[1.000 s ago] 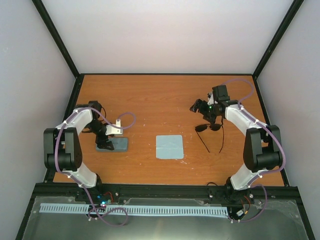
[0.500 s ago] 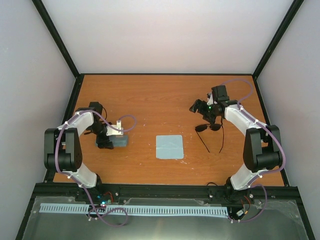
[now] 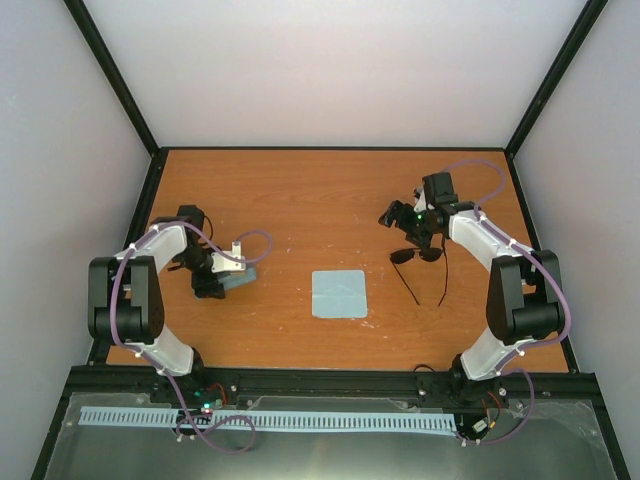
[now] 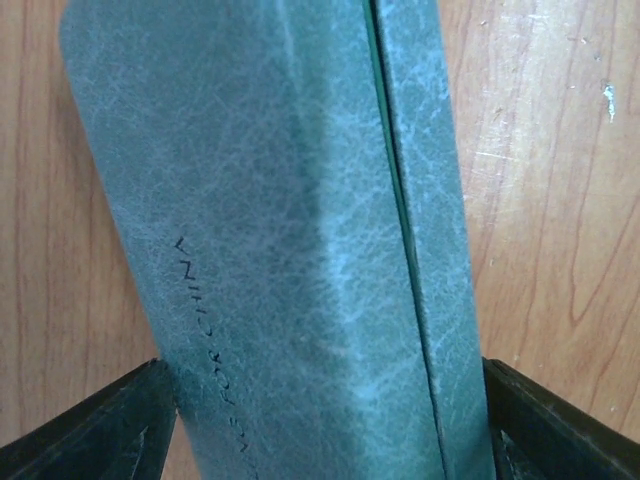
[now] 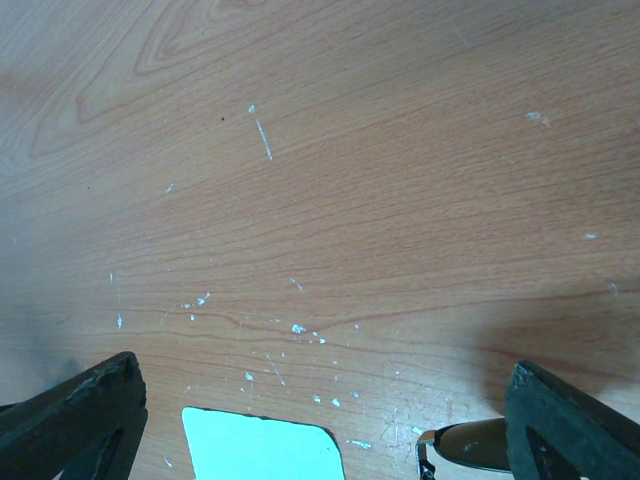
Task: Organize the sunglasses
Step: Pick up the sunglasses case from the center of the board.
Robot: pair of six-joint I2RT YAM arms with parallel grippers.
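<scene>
Pale blue cloth (image 3: 339, 293) lies nearest on the desk (image 3: 300, 195), and to its left the left tool (image 3: 211, 284) is clamped on the blue-grey case (image 4: 300, 220). Farther right, the black sunglasses (image 3: 403, 257) rest on the desk, arms pointing near. Just beyond them hangs the right tool (image 5: 322, 360), fingers wide apart.

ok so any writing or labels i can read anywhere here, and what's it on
"FOR CHINA": small dark print running lengthwise on the blue-grey case, left wrist view; more letters follow but are cut off at the frame edge.
No text shows on the cloth, sunglasses or table.
</scene>
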